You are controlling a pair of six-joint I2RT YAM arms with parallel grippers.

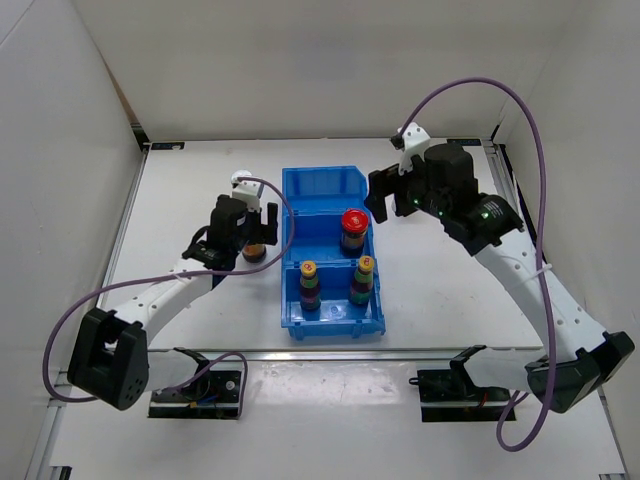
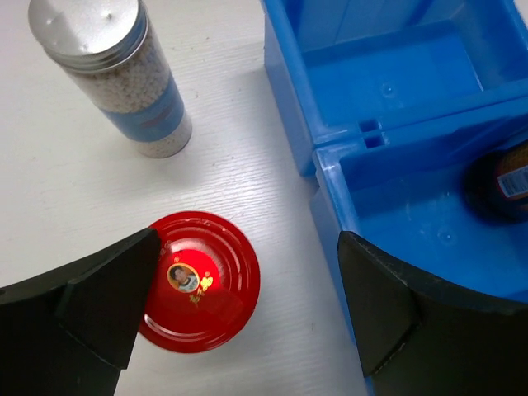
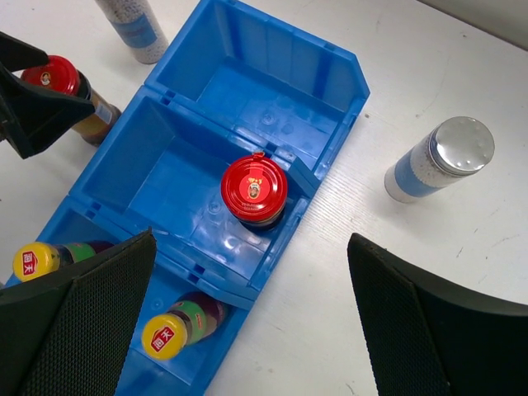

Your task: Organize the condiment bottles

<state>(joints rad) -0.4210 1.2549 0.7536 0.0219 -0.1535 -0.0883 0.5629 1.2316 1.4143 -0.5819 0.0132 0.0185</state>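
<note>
**Straddling a red cap beside the bin, both grippers empty**

On my left wrist feed, the white-blue bottle stands in the upper left of the frame on the white table. Its long axis is vertical and its silver lid points up. Lower down, near bottom centre, one red-capped jar sits upright with its cap facing the lens. It is outside the blue bin, just beside the bin's outer wall. My left gripper is spread wide with nothing clamped. The red cap shows between the fingers; the left-hand finger covers its left edge, and the other finger overlaps the bin wall. I cannot tell whether either finger touches the jar.

Moving right in the overhead view, the bin runs lengthwise from upper to lower frame, split into three compartments. The middle one holds the second red-capped jar, upright in its right half. The lowest one holds the left yellow-capped bottle and the right yellow-capped bottle. They look upright, side by side but apart, with their caps up.

Further right, my right gripper hangs over the bin's upper right corner, jaws wide apart and holding nothing. Its wrist feed shows the second white-blue bottle at the right of the frame. It stands on the table outside the bin, lid up, near the bin's wall but not touching it.
</note>
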